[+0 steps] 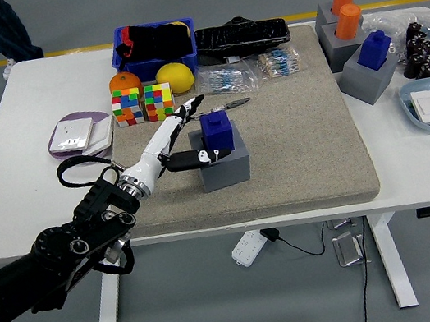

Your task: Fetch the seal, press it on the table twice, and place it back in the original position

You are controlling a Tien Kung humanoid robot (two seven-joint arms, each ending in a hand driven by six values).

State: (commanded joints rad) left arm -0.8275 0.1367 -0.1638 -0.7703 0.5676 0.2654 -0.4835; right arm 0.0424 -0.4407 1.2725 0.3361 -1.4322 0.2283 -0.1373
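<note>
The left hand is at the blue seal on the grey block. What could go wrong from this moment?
1. The left hand has its fingers around the blue seal but not clearly closed; lifting could let it slip.
2. The grey block stands loose on the mat, so it may shift.
3. The cubes are close behind the wrist.

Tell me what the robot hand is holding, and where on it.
The left robot hand is at the blue seal on its grey base, thumb and fingers open around its sides; it is letting go, not holding it.
</note>
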